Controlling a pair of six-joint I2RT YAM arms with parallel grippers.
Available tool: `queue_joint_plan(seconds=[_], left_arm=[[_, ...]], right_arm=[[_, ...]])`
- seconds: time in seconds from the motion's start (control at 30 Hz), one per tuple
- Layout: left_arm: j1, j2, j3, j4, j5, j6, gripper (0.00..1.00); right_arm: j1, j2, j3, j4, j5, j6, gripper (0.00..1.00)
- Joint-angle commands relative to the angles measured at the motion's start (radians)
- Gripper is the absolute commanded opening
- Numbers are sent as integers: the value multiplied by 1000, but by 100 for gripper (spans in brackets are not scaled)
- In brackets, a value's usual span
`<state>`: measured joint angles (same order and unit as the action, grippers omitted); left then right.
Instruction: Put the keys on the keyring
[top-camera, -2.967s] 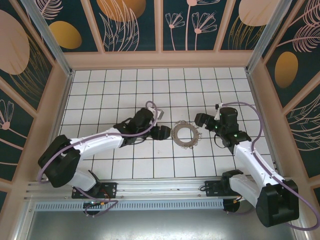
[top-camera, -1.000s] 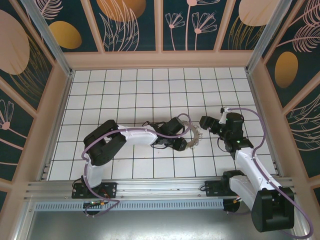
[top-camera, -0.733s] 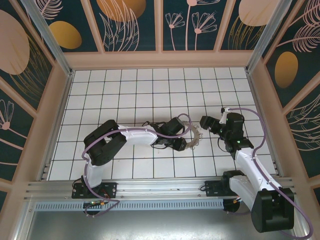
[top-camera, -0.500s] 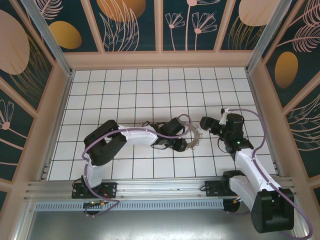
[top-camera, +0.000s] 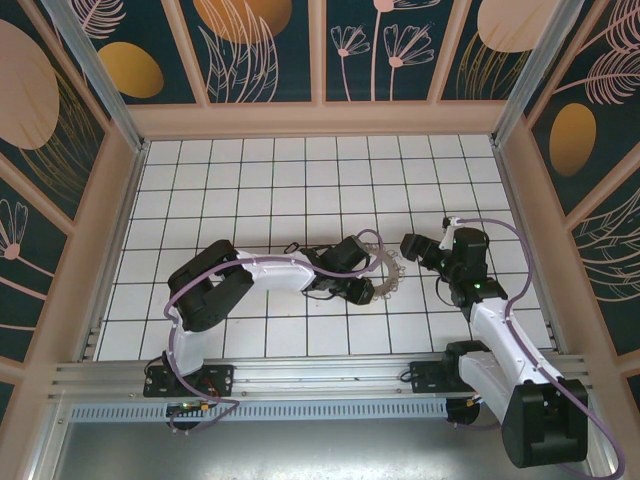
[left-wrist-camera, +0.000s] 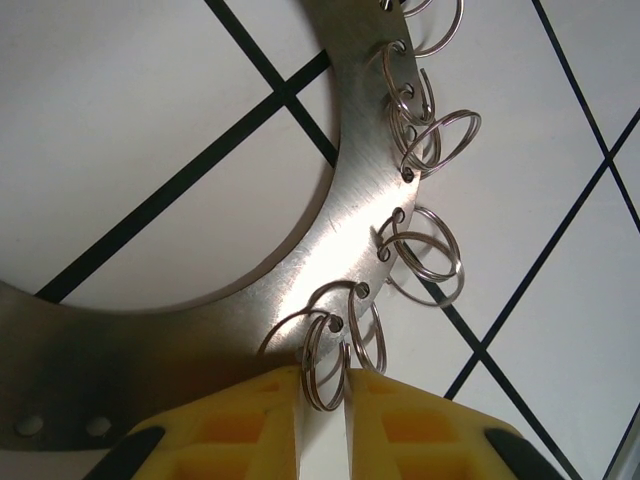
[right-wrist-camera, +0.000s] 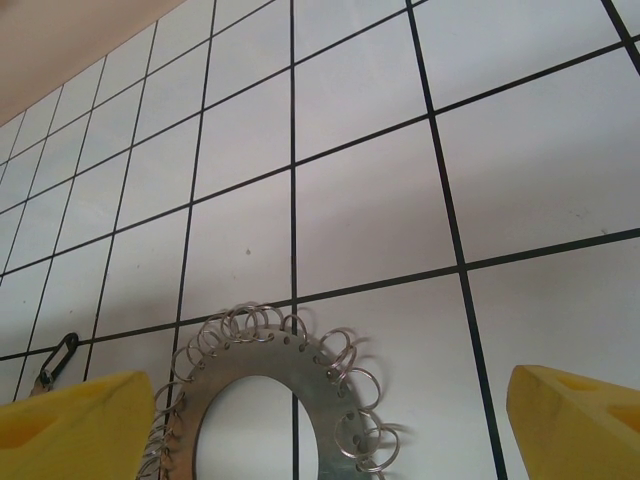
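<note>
Out in the middle of the white tiled counter (top-camera: 250, 180) lies the keyring (top-camera: 387, 265), a flat steel ring punched with holes, its rim fringed with little wire loops. The left arm stretches across to its near-left edge, and the left gripper (top-camera: 360, 289) sits down over the rim there. From the left wrist camera the yellow jaws are almost together, with one split ring (left-wrist-camera: 326, 362) caught upright in the narrow slot between them. That loop hangs from a hole in the steel plate, and its neighbours fan out along the rim to the right.

The right gripper (top-camera: 413, 245) hangs just beside the keyring's right side, not touching it. Its jaws are spread wide, with nothing between them. In its wrist view one yellow finger (right-wrist-camera: 75, 410) sits at each bottom corner and the keyring lies flat on the tiles below.

At the left edge of that view, near the ring but apart from it, lies what looks like the key (right-wrist-camera: 56, 362), slim and dark with a brownish end, though it is too small to be sure.
</note>
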<state>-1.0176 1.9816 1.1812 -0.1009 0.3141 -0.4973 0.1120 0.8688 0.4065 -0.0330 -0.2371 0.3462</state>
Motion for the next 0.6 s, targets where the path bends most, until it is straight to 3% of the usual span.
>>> queue_joint_plan(seconds=[0.0,0.57], left_arm=[[-6,18,18,17,13,13,18],[-6,42,52,17,-4,10,11]], right_arm=[[-8,-23,-10,16,1,-18,91],[-11,-31,-17,17,-1,-18,91]])
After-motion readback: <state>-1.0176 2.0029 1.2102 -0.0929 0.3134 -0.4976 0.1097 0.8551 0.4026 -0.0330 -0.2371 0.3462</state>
